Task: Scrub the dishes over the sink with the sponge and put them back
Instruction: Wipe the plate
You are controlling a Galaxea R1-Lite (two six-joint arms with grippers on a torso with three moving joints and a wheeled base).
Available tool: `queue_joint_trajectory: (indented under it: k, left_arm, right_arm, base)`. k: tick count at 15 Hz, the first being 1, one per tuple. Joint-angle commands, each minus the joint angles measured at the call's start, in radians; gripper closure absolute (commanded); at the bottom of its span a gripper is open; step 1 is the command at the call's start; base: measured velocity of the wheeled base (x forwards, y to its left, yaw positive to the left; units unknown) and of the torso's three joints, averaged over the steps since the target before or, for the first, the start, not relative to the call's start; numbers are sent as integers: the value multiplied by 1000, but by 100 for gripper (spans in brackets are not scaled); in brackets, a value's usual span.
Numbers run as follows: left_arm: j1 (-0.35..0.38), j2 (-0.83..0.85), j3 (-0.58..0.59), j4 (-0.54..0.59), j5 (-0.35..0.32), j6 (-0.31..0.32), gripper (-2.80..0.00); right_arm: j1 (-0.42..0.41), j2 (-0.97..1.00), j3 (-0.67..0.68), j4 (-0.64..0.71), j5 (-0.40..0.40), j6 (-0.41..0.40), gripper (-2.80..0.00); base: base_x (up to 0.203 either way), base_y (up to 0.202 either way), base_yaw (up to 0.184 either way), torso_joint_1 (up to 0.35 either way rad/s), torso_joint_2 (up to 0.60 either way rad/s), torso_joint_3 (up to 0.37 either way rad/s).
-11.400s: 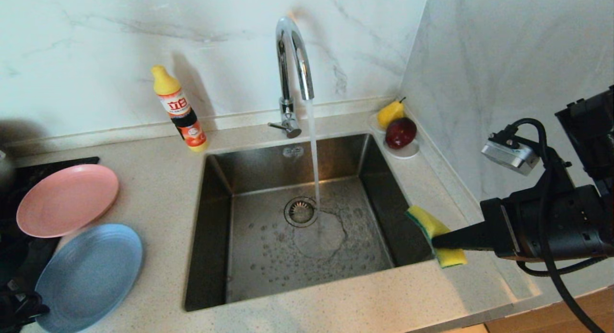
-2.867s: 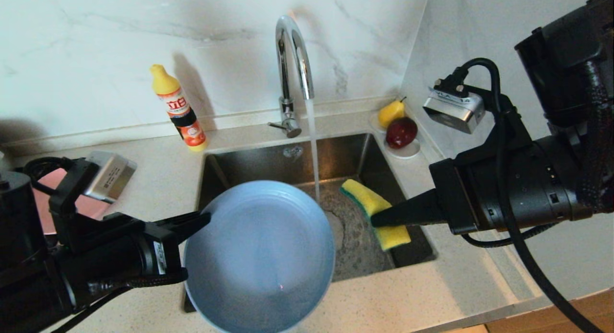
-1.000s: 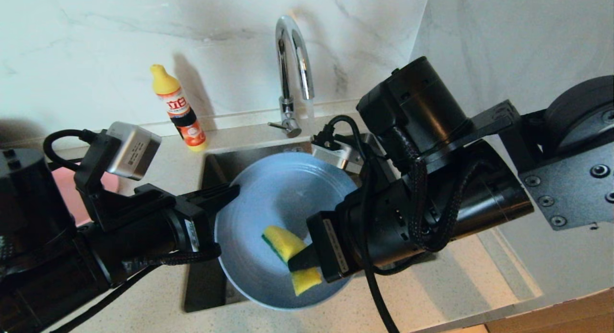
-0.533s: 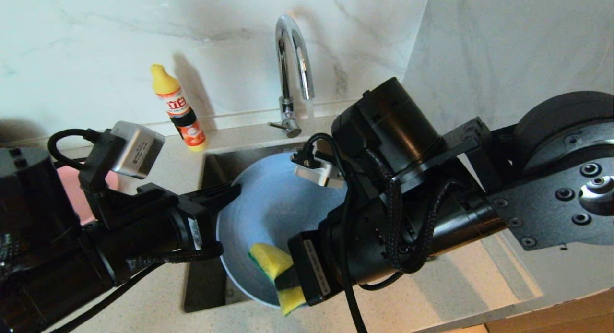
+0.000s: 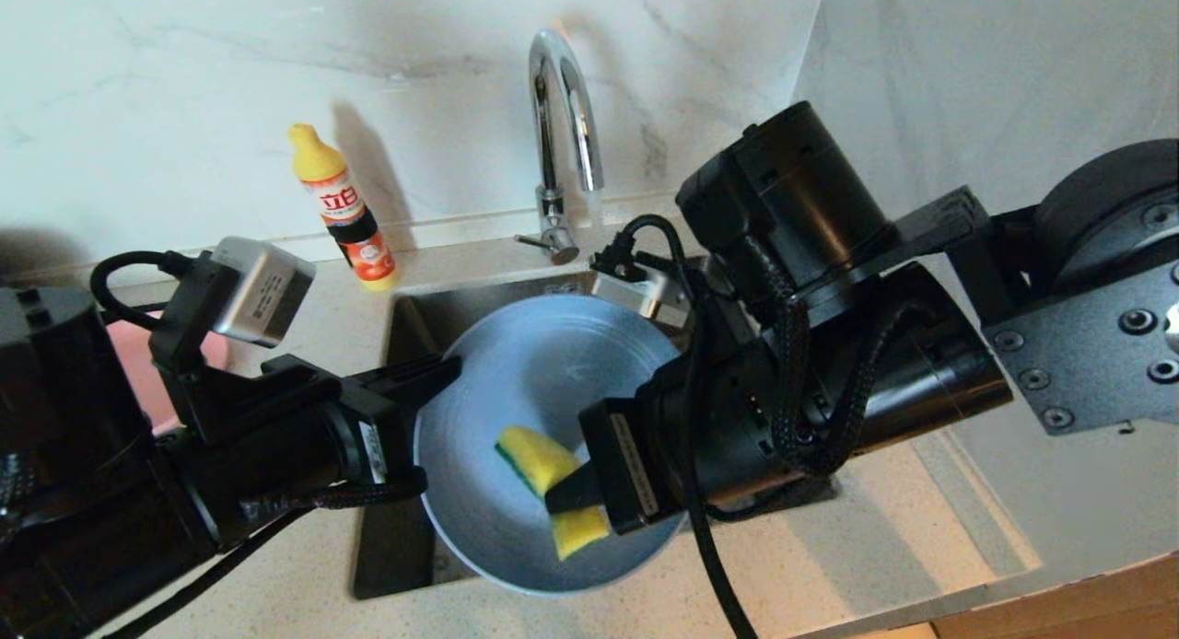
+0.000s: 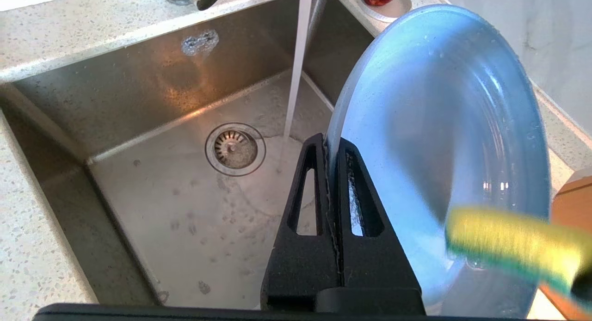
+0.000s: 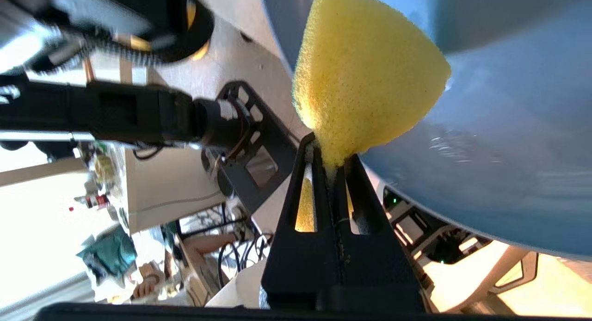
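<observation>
I've got the left gripper (image 5: 442,372) clamped on the blue plate (image 5: 543,390) over the sink (image 6: 138,126), right gripper (image 5: 566,501) pinching the sponge (image 5: 543,469) against it; pink plate (image 5: 138,372) unscrubbed.

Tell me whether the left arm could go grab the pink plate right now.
Probably not: the left gripper is shut on the rim of the light-blue plate over the sink. The pink plate lies on the counter, mostly hidden behind that arm.
</observation>
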Motion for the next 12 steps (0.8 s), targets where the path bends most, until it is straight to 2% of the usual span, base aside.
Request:
queue_joint_trajectory:
  k: [1, 7, 12]
  left_arm:
    - [0, -1, -1, -4, 1, 0, 0]
    - [0, -10, 1, -6, 1, 0, 0]
    - [-1, -10, 0, -7, 1, -3, 0]
  right_arm:
    - [-30, -5, -5, 2, 2, 1, 0]
    - [-111, -36, -28, 6, 3, 0, 0]
    - [-133, -87, -13, 62, 3, -1, 0]
  base:
    - [0, 0, 0, 0, 0, 0]
    - [0, 0, 0, 0, 0, 0]
    - [0, 0, 0, 0, 0, 0]
